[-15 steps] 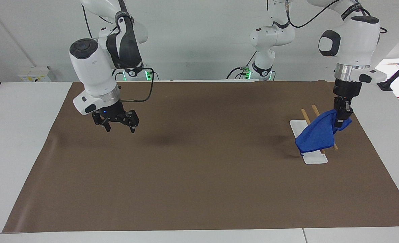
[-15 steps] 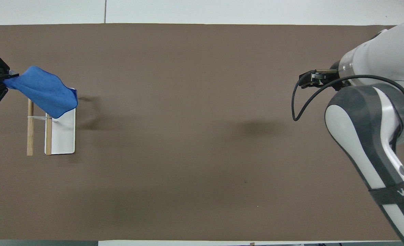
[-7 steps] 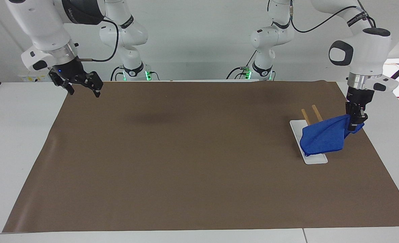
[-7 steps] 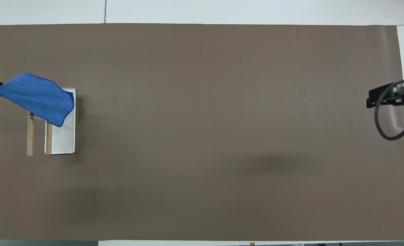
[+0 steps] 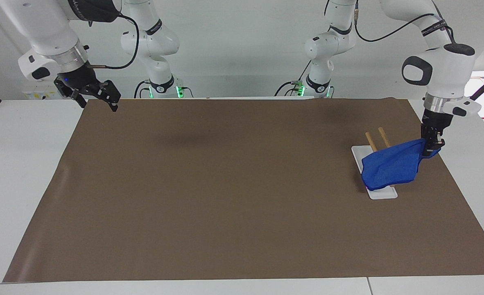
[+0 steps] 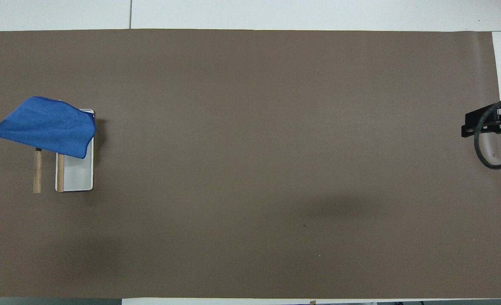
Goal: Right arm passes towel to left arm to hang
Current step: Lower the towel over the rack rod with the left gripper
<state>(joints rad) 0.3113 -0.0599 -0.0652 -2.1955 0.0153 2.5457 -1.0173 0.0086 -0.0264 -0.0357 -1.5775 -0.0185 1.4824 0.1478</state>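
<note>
Since a second ago the right gripper (image 5: 96, 98) has swung up off the mat's middle; it hangs spread and empty over the mat's edge at the right arm's end. No readable writing shows. Draped over two wooden rods (image 5: 372, 141) above a white tray (image 5: 383, 193), the plush royal-blue towel (image 5: 391, 166) has its 3 o'clock corner pinched by the clenched left gripper (image 5: 430, 149).

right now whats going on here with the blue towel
The left gripper is shut on a corner of the towel, which drapes across the two wooden rails of a rack on a white base. The right gripper is open and empty, raised over the mat's edge at its own end.
</note>
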